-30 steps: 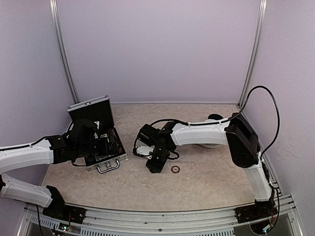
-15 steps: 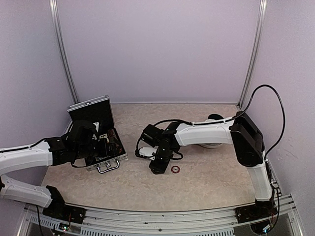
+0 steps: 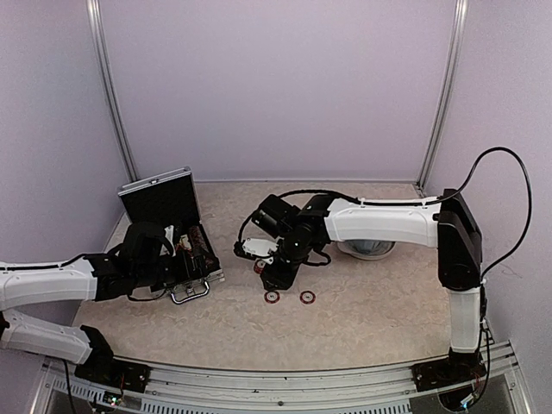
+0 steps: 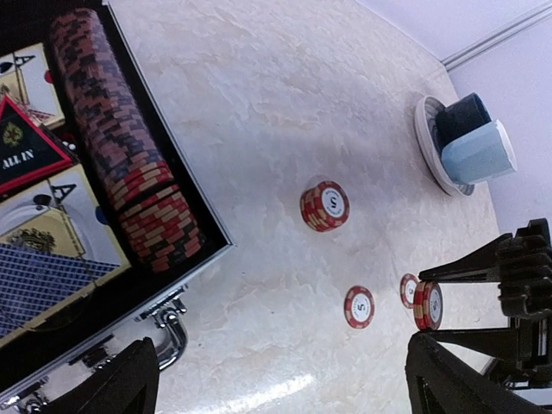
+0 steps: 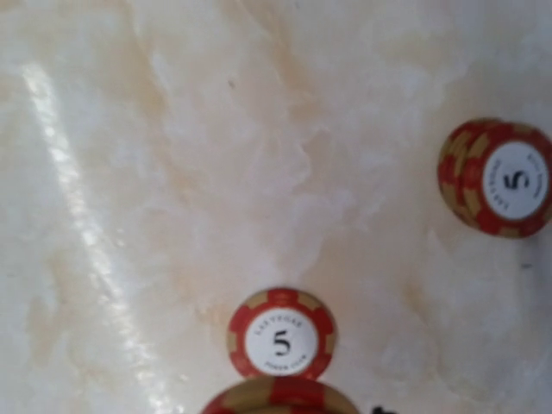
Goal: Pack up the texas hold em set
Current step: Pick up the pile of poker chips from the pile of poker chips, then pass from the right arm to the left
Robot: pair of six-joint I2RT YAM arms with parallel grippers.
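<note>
briefcase [image 3: 158, 197] open, lid upright. chip row [image 4: 121, 155] and card boxes [image 4: 52, 216] seated inside. left gripper [image 3: 185, 264] at case front edge, jaws wide apart, empty; judged standing by. right gripper [image 3: 276, 274] to right of case, clamped on chips held flat, likely meant for slotting into row. loose stack [image 4: 325, 205], single chip [image 4: 360, 307] and another beyond it lie on table [image 3: 362, 319], right of case, unpacked.

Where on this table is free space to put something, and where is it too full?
Free: the marble tabletop along the back wall, from the open silver ribbed case to the grey saucer; also the near strip in front of the loose red-and-white chips. Crowded: between case and saucer, where the right gripper grips chips held flat.
</note>
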